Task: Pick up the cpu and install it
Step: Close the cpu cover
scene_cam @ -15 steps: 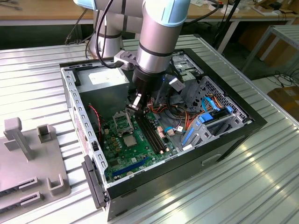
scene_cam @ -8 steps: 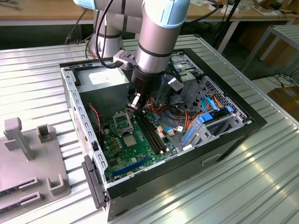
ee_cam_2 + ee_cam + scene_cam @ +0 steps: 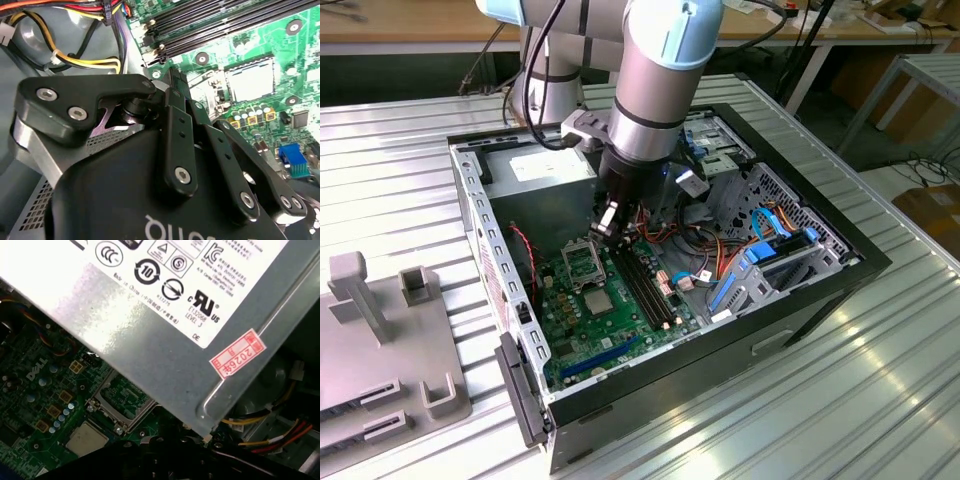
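Claw over motherboard; cpu in first wrist view.

round certification marks and a red numbered sticker on the grey power supply

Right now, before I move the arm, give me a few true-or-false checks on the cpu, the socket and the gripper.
1. The computer case lies open on the table. True.
2. The cpu is seated in the socket. True.
3. The gripper hangs outside the case. False: it is inside the case, above the motherboard near the socket.
4. A grey fixture stands on the table at the exterior view's left of the case. True.
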`<state>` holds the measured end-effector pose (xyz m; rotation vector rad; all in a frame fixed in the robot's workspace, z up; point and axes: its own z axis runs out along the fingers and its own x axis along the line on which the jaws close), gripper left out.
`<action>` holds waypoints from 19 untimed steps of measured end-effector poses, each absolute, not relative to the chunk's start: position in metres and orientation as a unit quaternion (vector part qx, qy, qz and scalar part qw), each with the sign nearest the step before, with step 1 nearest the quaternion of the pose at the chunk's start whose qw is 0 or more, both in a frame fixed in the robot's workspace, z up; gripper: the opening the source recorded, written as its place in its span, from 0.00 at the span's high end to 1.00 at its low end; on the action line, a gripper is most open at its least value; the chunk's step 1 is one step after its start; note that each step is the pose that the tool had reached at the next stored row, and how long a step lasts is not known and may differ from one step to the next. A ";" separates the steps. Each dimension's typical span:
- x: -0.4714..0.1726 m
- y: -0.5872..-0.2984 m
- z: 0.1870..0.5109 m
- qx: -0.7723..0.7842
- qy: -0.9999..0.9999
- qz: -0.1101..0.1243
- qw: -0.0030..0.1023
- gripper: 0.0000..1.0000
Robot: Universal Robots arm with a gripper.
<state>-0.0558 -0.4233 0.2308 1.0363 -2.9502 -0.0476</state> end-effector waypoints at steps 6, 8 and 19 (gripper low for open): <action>-0.056 -0.422 0.226 0.331 -0.943 -0.026 0.003 0.89; -0.056 -0.422 0.226 0.332 -0.943 -0.028 0.003 0.89; -0.056 -0.422 0.225 0.331 -0.942 -0.045 -0.003 0.89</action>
